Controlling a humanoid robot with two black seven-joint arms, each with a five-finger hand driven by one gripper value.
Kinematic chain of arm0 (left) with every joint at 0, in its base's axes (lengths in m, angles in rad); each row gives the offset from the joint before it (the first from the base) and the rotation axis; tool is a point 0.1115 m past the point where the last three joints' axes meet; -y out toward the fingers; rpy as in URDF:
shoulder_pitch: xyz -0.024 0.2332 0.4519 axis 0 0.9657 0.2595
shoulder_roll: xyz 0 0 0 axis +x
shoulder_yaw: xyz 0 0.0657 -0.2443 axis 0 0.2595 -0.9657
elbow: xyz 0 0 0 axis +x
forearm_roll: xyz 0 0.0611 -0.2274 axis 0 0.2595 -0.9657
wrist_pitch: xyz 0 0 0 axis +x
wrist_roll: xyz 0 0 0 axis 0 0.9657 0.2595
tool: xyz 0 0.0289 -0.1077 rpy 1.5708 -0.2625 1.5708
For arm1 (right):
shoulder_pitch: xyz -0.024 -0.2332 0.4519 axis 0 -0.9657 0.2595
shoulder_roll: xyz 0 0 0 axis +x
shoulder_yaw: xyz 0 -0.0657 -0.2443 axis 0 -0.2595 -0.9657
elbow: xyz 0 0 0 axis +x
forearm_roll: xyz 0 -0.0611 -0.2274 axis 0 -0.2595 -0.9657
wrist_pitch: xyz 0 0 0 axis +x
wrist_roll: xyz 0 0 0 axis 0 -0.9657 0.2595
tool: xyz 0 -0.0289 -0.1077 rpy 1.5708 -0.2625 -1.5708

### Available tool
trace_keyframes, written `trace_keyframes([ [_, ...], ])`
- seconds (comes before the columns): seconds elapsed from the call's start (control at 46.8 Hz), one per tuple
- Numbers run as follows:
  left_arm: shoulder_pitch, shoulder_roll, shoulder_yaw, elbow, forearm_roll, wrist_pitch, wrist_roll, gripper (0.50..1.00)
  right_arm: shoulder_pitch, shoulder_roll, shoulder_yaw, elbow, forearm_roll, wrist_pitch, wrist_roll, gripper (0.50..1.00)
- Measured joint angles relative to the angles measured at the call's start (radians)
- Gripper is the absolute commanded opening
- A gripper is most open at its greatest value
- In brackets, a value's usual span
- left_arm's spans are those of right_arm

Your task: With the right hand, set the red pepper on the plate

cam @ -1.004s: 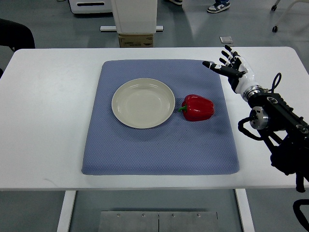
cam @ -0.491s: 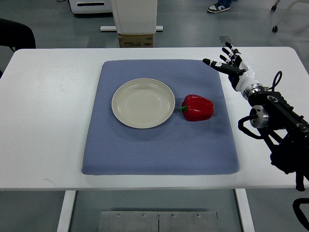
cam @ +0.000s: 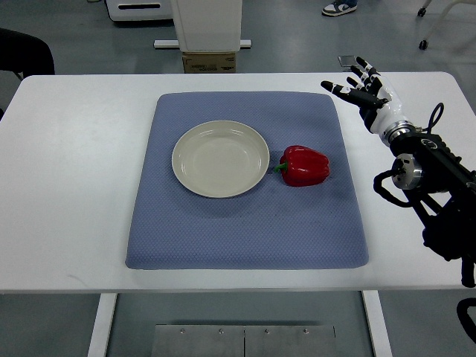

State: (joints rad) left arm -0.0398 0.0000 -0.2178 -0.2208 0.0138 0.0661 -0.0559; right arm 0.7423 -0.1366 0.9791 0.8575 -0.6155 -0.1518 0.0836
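White table (cam: 74,186) under a blue mat (cam: 245,230). my right hand (cam: 366,93) hovers past the mat's far right corner, fingers spread, holding nothing. red pepper (cam: 304,166) lies on the mat, just right of the empty plate (cam: 221,158), stem toward it. no readable labels anywhere

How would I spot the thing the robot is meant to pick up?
Find the blue mat on the white table. On it, just right of the cream plate, lies the pepper. It is the only red, glossy thing there, with a green stem.
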Motion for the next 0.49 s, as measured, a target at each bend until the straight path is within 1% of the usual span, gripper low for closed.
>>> trace_keyframes([
  [0.491, 0.000, 0.000, 0.000, 0.000, 0.000, 0.000, -0.001, 1.000, -0.007, 0.000, -0.027, -0.015, 0.000, 0.001, 0.001, 1.000],
])
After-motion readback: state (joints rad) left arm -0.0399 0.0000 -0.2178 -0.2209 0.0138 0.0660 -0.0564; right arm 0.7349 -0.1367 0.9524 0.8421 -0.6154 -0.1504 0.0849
